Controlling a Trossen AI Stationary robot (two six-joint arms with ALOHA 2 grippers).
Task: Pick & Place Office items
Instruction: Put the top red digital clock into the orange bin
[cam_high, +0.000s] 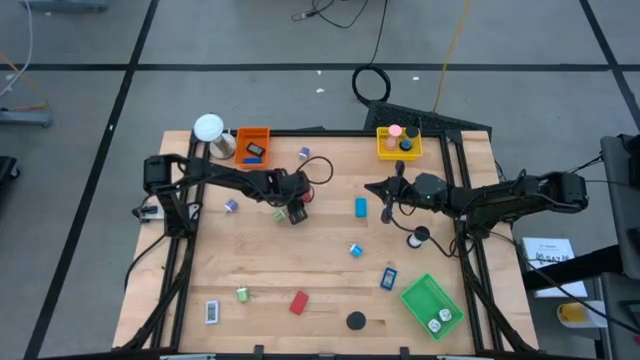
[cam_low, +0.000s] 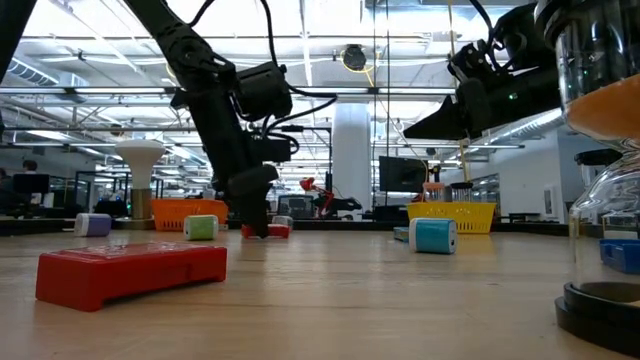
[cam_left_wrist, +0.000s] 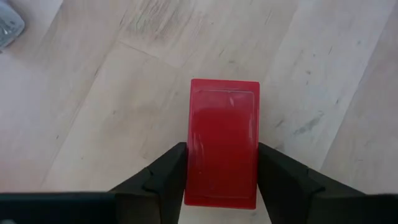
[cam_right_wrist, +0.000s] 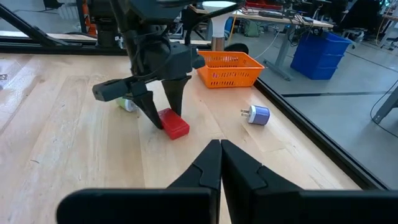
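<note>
A: From above, where is the left gripper (cam_high: 296, 211)?
B: Down on the table (cam_high: 300, 270), left of centre, over a red block (cam_high: 301, 196). The right gripper (cam_high: 372, 188) hangs near the middle, below the yellow tray (cam_high: 398, 144). Other pieces lie scattered; a second red block (cam_high: 298, 302) sits near the front edge.

A: And at table height?
B: The left gripper (cam_low: 258, 226) stands at the board, a bit of the red block (cam_low: 278, 230) showing beside it. The right arm is raised.

A: Left wrist?
B: The red block (cam_left_wrist: 224, 149) lies flat between the fingers (cam_left_wrist: 166, 175), which are part open around it: not yet gripping it.

A: Right wrist?
B: Its own fingers (cam_right_wrist: 205, 165) are pressed together, holding nothing. Beyond, the left gripper (cam_right_wrist: 163, 117) straddles the red block (cam_right_wrist: 173, 123), with the orange tray (cam_right_wrist: 229, 67) behind.
</note>
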